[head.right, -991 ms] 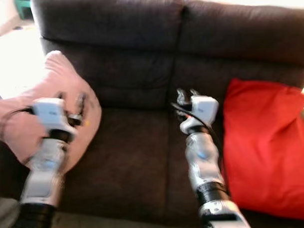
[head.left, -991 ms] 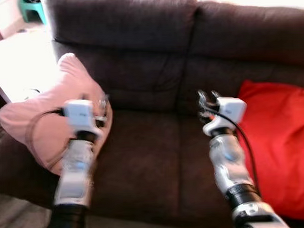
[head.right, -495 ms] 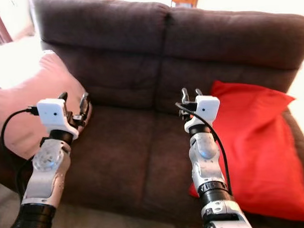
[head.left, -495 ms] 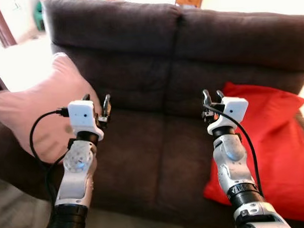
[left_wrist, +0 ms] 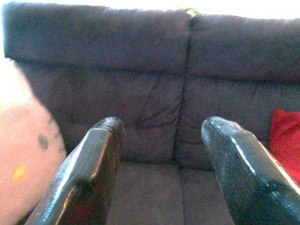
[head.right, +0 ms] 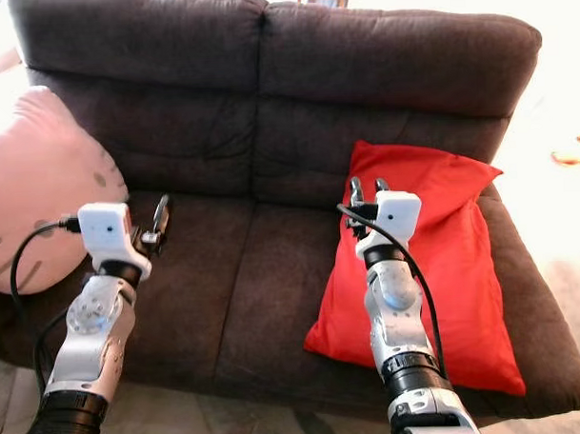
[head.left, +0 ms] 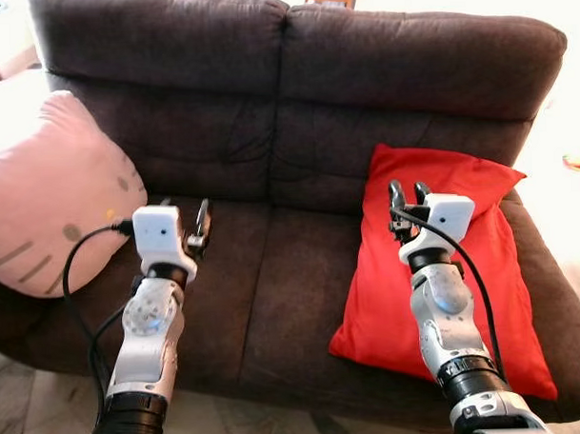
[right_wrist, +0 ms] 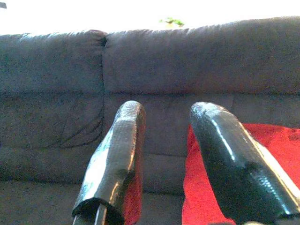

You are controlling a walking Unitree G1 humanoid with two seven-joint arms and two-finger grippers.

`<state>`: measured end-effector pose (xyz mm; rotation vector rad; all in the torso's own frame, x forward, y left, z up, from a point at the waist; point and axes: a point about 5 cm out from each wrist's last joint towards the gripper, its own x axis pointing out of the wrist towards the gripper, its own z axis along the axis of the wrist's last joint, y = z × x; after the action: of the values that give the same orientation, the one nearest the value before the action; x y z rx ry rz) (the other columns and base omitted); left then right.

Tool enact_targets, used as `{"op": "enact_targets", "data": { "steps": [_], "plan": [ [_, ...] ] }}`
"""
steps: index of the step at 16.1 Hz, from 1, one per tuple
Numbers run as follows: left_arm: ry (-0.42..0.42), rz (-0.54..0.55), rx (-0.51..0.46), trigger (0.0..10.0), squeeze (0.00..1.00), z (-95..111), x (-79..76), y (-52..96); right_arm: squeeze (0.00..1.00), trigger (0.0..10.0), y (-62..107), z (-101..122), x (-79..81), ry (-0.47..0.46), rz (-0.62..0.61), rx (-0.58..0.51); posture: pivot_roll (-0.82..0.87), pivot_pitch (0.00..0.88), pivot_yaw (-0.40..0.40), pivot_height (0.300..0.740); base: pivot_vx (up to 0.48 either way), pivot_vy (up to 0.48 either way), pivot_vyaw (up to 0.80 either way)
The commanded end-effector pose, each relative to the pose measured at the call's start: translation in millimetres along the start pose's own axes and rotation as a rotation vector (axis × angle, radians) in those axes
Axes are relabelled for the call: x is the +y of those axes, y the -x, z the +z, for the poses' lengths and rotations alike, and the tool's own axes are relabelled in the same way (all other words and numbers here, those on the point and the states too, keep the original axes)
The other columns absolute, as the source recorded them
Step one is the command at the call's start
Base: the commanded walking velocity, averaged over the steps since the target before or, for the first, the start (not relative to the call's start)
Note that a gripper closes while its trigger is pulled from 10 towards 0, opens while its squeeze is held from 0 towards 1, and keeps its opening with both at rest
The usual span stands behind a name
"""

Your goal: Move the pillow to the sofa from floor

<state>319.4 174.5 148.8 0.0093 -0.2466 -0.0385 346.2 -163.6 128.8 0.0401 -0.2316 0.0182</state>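
Sofa (head.left: pixel 273 265), dark brown, two seats; pink pillow (head.left: pixel 51 197) propped against its armrest at nine o'clock, off the floor; red cushion (head.left: pixel 444 269) on the seat at three o'clock; left gripper (head.left: pixel 183 221) raised over the seat just beside the pink pillow, jaws apart, holding nothing; right gripper (head.left: pixel 408 199) before the red cushion, jaws parted, holding nothing; risk: the pink pillow, leaning unsupported, may topple floorwards.

One dark brown sofa (head.left: pixel 295 74), one pink pillow (head.left: pixel 51 197), one red pillow (head.left: pixel 435 279).

Pale marble-look tile floor (head.left: pixel 21 417) below; bright glare (head.left: pixel 572 93) at right.
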Motion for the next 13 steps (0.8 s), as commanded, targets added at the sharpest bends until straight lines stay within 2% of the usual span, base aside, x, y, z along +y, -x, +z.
{"op": "enact_targets", "data": {
  "steps": [1, 3, 6, 8, 9, 11, 13],
  "plan": [
    [-0.008, 0.021, 0.039, 10.0, 0.00, -10.8, 7.4, 5.7, 0.00, 10.0, 5.6, -9.7, -4.2, 0.014, -0.012, 0.041, 0.13, 0.081, -0.073, 0.718, 0.000, 0.000, 0.00],
    [0.004, 0.039, 0.120, 10.0, 0.00, -30.4, 12.6, 14.5, 0.00, 10.0, 15.4, -26.5, -13.4, 0.004, -0.047, 0.121, 0.14, 0.085, -0.075, 0.718, 0.000, 0.000, 0.00],
    [-0.006, 0.060, 0.286, 10.0, 0.00, -70.9, 18.7, 39.3, 0.00, 10.0, 53.9, -74.7, -35.0, 0.000, -0.120, 0.377, 0.13, 0.087, -0.077, 0.718, 0.000, 0.000, 0.00],
    [0.001, 0.070, 0.338, 10.0, 0.00, -82.0, 20.4, 47.5, 0.00, 10.0, 68.3, -87.6, -40.5, 0.017, -0.135, 0.456, 0.13, 0.091, -0.078, 0.718, 0.000, 0.000, 0.00],
    [-0.004, 0.076, 0.400, 10.0, 0.00, -95.3, 22.3, 57.4, 0.00, 10.0, 84.3, -100.2, -45.6, 0.032, -0.151, 0.537, 0.14, 0.093, -0.079, 0.718, 0.000, 0.000, 0.00],
    [-0.004, 0.073, 0.463, 10.0, 0.00, -108.6, 22.9, 67.4, 0.00, 10.0, 98.9, -111.4, -47.6, 0.041, -0.148, 0.614, 0.13, 0.095, -0.079, 0.718, 0.000, 0.000, 0.00],
    [0.014, 0.060, 0.577, 10.0, 0.00, -128.2, 19.9, 83.6, 0.00, 10.0, 118.0, -125.8, -43.9, 0.039, -0.120, 0.724, 0.13, 0.095, -0.079, 0.718, 0.000, 0.000, 0.00]
  ]
}}
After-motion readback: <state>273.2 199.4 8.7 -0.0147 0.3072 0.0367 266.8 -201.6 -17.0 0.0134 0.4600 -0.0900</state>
